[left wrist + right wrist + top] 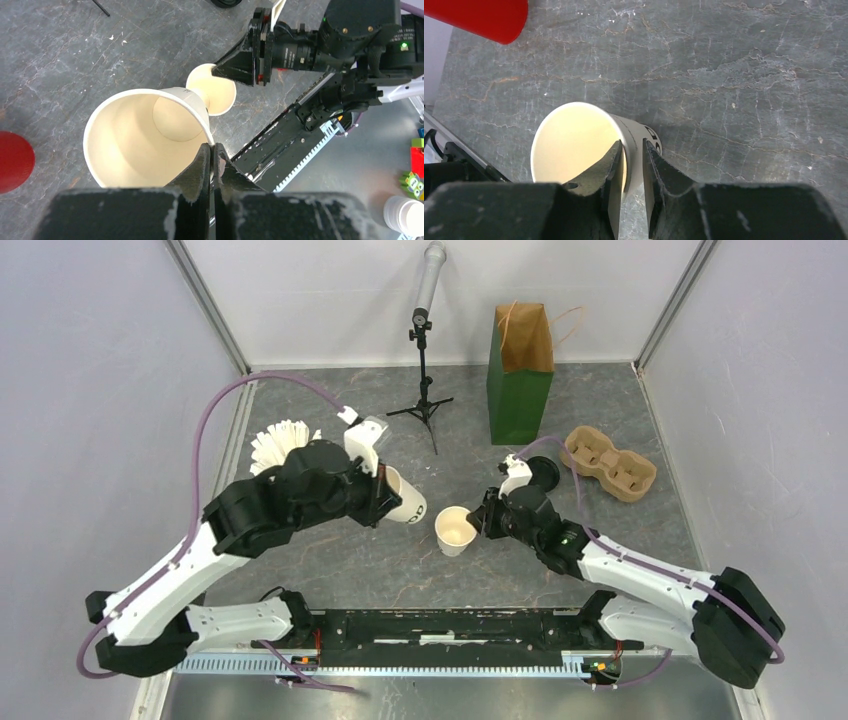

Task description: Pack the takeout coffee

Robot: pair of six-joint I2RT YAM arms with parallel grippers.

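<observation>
- At the middle of the worktop (330,570), seen from above, the cream cup (455,532) stood upright, open and lidless, with the right gripper (478,523) at its right rim. Just beside it, the left gripper (384,498) held a white cup (410,505) tilted, base toward the cream cup, probably to keep it clear of the right arm.
- Behind stood the open green bag (520,390), with the carrier (610,462) to its right, both apart from the cups. The right arm itself lay between cream cup and bag. A mic stand (425,390) and a cup of sticks (280,443) stood farther left, out of the way. A round black thing behind the right wrist may have been the lid; I could not tell.
- On the left wrist view, the left gripper (212,152) was pressed together on the white cup's (140,140) rim, a hold that left its mouth free.
- On the right wrist view, the right gripper (631,145) straddled the cream cup's (574,140) wall, one finger inside and one outside, a stance fit for lifting by the rim. Whether it already clamped the wall, I could not tell. A red cup (484,17) sat in the upper-left corner, well apart.
</observation>
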